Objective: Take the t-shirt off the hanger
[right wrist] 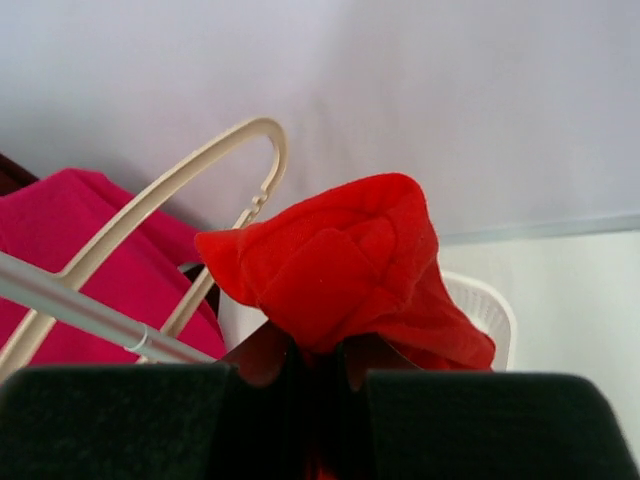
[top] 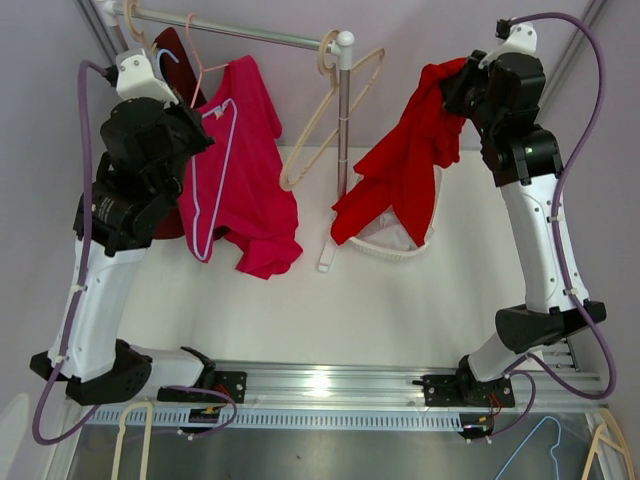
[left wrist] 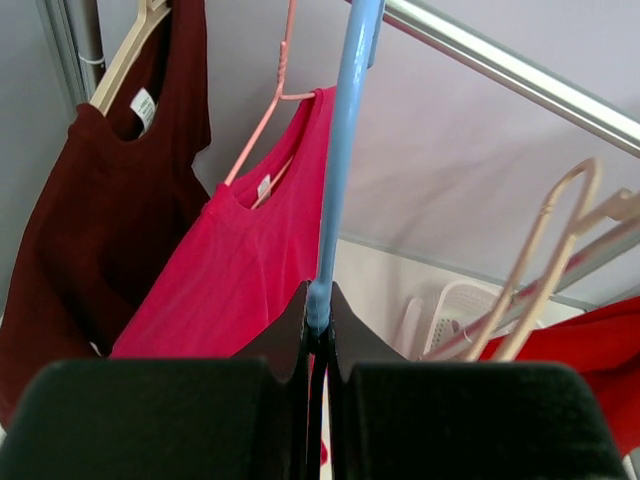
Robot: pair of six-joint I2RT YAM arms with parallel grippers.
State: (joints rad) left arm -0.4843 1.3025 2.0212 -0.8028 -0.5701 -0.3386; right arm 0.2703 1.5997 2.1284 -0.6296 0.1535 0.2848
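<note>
I see the red t-shirt [top: 405,165] off the hanger, bunched in my right end effector [right wrist: 318,365], which is clenched on it, and hanging over one white basket [top: 395,252] on the desk [top: 330,310]. My left end effector [left wrist: 318,335] grips the blue hanger [left wrist: 340,160]. Two more shirts, the pink shirt [top: 245,170] and the maroon shirt [left wrist: 90,220], crowd the rail [top: 250,32] beside one bare beige hanger [top: 330,120]
</note>
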